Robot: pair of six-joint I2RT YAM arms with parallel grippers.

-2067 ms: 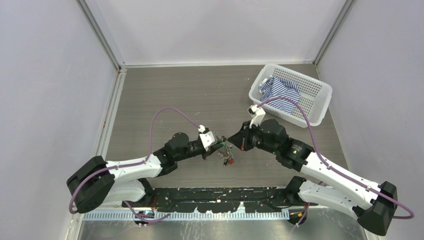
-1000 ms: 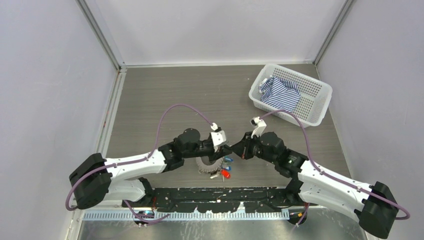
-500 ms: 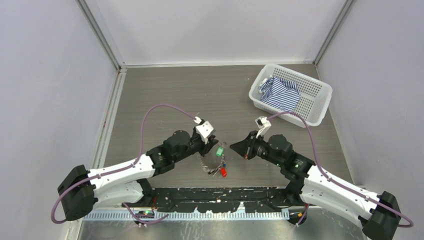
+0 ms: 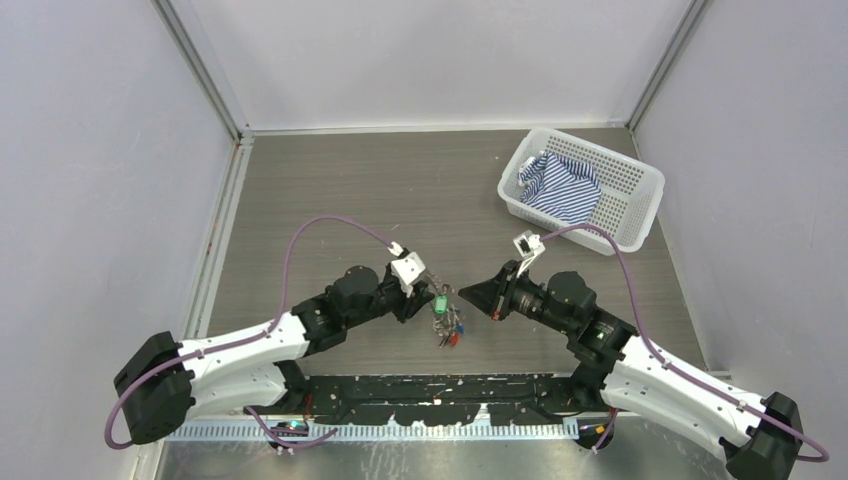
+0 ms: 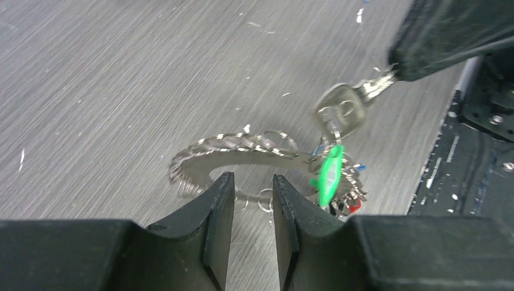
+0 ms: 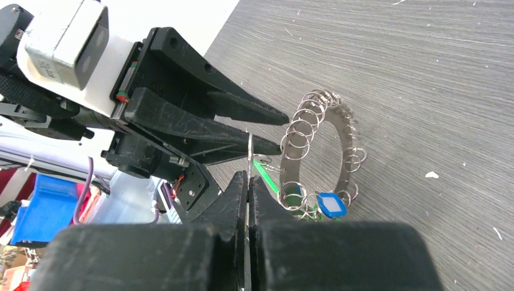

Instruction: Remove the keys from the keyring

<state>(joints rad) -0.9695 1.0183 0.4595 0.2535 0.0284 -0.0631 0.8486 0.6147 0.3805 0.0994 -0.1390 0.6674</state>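
The keyring (image 5: pixel 242 159) is a flat grey band rimmed with small split rings, tilted up off the table; it also shows in the right wrist view (image 6: pixel 344 151). The keys (image 4: pixel 447 327) hang bunched at its end, with a green tag (image 5: pixel 330 173), a blue tag (image 6: pixel 331 205) and a red one (image 5: pixel 354 207). My right gripper (image 4: pixel 463 292) is shut on a silver key (image 5: pixel 340 108) still linked to the ring. My left gripper (image 5: pixel 248 182) stands a little open. The ring's thin near rim crosses its gap, unpinched.
A white perforated basket (image 4: pixel 640 205) with a blue striped cloth (image 4: pixel 560 185) stands at the back right. A black rail (image 4: pixel 450 385) runs along the near edge, close to the keys. Side walls close in the table left and right.
The ring hung in the air by the left gripper; now it is tilted up on edge. The bunch has stayed between the left gripper and the right gripper, which holds the silver key.
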